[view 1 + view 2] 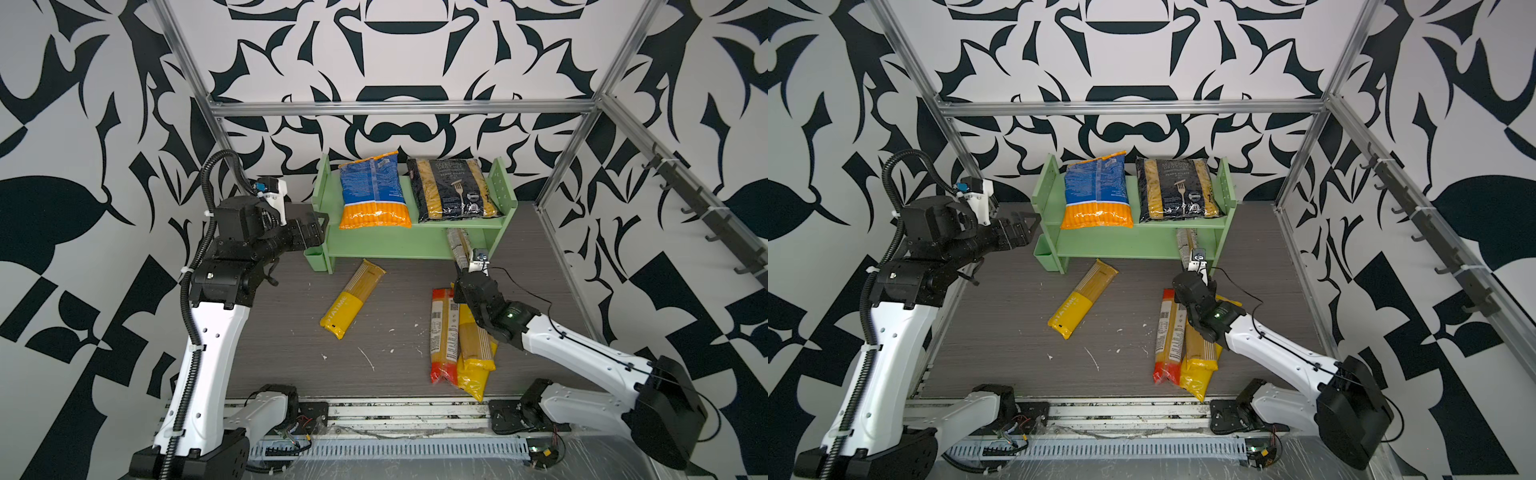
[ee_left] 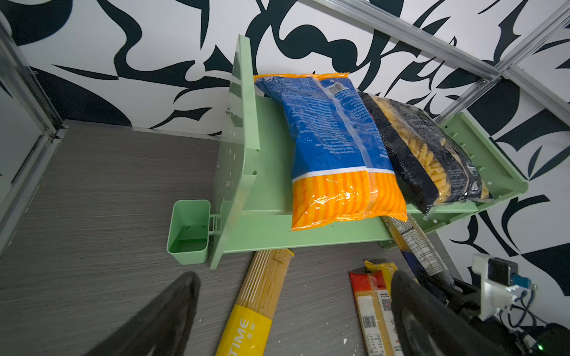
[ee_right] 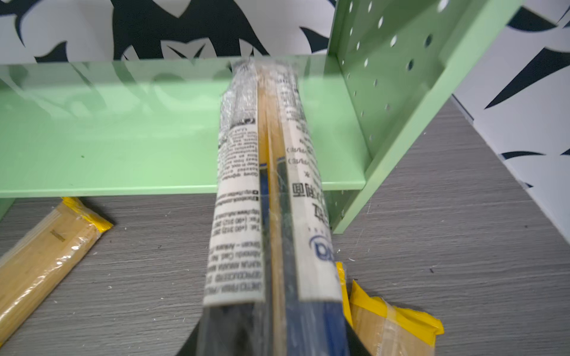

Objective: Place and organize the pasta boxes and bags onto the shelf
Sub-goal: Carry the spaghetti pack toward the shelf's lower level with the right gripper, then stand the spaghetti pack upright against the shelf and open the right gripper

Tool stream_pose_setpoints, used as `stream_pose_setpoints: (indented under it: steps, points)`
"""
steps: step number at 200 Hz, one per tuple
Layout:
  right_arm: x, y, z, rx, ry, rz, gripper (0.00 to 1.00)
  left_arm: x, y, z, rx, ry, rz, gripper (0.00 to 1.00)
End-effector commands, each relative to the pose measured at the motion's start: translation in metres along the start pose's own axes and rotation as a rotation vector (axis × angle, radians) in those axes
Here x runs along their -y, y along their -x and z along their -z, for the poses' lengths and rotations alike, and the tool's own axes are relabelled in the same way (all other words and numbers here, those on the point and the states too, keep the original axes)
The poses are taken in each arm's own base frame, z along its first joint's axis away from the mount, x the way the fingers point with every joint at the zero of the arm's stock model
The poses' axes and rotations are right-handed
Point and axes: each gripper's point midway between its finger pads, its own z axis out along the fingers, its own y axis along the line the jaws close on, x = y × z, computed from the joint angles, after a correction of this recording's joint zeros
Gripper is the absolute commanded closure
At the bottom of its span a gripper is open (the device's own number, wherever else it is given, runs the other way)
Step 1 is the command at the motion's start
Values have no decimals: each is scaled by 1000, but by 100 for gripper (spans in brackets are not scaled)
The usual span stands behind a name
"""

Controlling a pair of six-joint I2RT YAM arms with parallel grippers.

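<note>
Clamped the blue-ended spaghetti pack (image 3: 268,185) endwise in the right gripper (image 1: 468,270), long axis into the shelf (image 1: 395,246), with left gripper (image 1: 316,227) agape.

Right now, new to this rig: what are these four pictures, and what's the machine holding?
Two robot arms with pincer grippers work over a table. Two pictures look down from overhead; the other two come from a camera on each wrist. The right gripper grips a spaghetti pack, its far end inside the lower level of the green shelf. The left gripper is open, empty, beside the shelf. Up top lie a blue-orange bag and a black bag. One yellow pack and a pile of packs lie on the table.
</note>
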Motion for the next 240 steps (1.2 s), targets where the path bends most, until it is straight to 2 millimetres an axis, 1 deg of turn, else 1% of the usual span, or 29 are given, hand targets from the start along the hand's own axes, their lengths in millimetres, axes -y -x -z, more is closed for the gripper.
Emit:
stream_pose_setpoints:
  steps: [1, 39, 57, 86, 115, 170, 187, 200, 210, 225, 231, 237, 240]
  points:
    - [-4, -17, -11, -65, 24, 0, 100, -2, -7, 10, -5, 21, -29, 1]
    - [-2, -19, -28, -75, 8, -7, 100, -4, -8, 15, -6, 40, -40, 1]
    - [3, -20, -39, -88, -10, -10, 100, -5, -8, 18, -2, 50, -48, 1]
    - [4, -21, -55, -112, -15, 2, 100, -7, -7, 20, -2, 69, -64, 1]
    - [6, -26, -69, -142, -32, 8, 100, -9, -8, 22, -5, 82, -75, 1]
    - [30, -45, -80, -217, -99, -22, 100, -13, -12, 22, -16, 97, -78, 1]
    - [34, -52, -82, -251, -111, -29, 88, -11, -13, 22, -21, 85, -77, 1]
    - [34, -54, -81, -264, -105, -29, 82, -10, -14, 22, -23, 79, -73, 1]
    - [33, -56, -81, -275, -104, -27, 76, -9, -14, 22, -23, 76, -71, 1]
    - [34, -60, -79, -294, -105, -27, 72, -9, -16, 23, -28, 74, -67, 1]
    - [35, -61, -79, -302, -107, -27, 67, -10, -17, 23, -30, 76, -66, 1]
    - [34, -63, -78, -309, -104, -27, 67, -9, -19, 23, -31, 75, -63, 1]
    - [34, -65, -78, -313, -103, -26, 63, -10, -19, 24, -32, 75, -62, 1]
